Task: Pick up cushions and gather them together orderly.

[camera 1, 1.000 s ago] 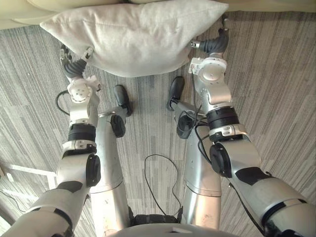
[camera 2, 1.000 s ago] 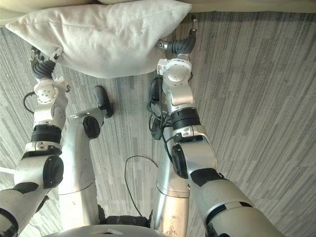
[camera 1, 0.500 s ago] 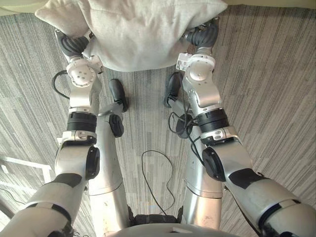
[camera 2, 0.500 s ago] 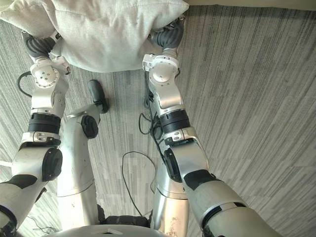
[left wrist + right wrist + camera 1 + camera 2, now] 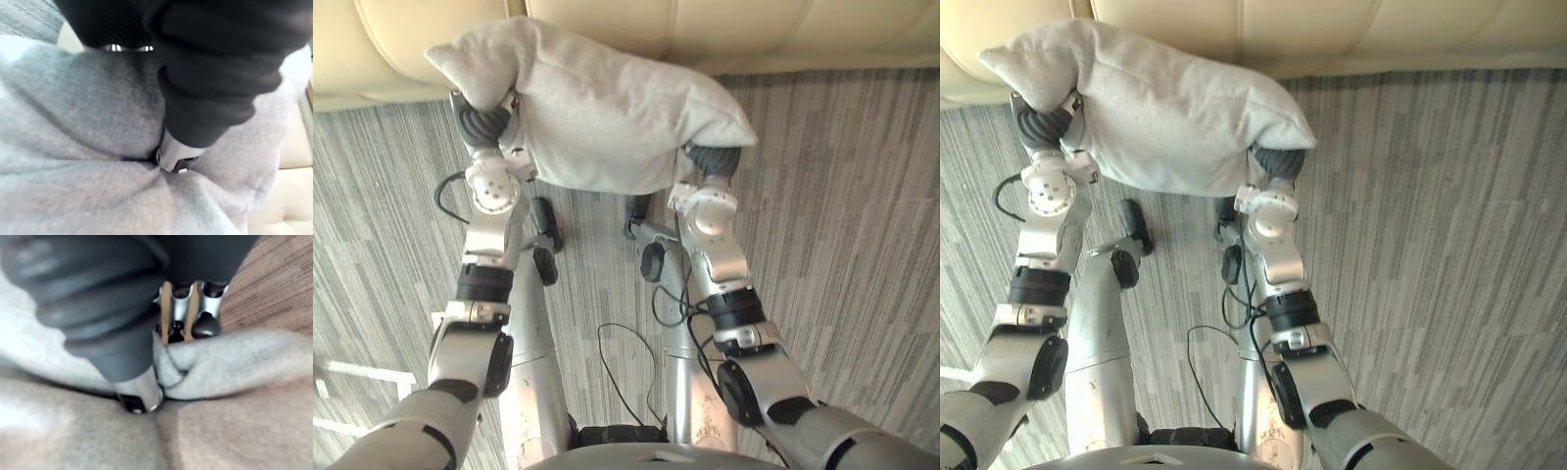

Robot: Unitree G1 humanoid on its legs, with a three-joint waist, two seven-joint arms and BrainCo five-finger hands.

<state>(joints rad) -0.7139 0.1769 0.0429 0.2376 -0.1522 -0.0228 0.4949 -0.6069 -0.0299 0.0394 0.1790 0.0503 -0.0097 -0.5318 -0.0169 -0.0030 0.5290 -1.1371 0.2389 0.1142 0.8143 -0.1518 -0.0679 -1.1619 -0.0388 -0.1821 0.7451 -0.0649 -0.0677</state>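
1. Cushion [image 5: 607, 117] — grey, held aloft at upper centre, before the sofa [image 5: 724, 29].
2. Left hand [image 5: 485, 125], upper left: thumb pinching the cushion's end.
3. Right hand [image 5: 710, 160], centre right — fingers curled round a fold.

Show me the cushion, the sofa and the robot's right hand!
cushion [image 5: 607, 127]: left eye view, middle of its grey cloth.
sofa [image 5: 754, 29]: left eye view, its cream padded front.
right hand [image 5: 182, 308]: right wrist view, a silver finger pinching the cloth.
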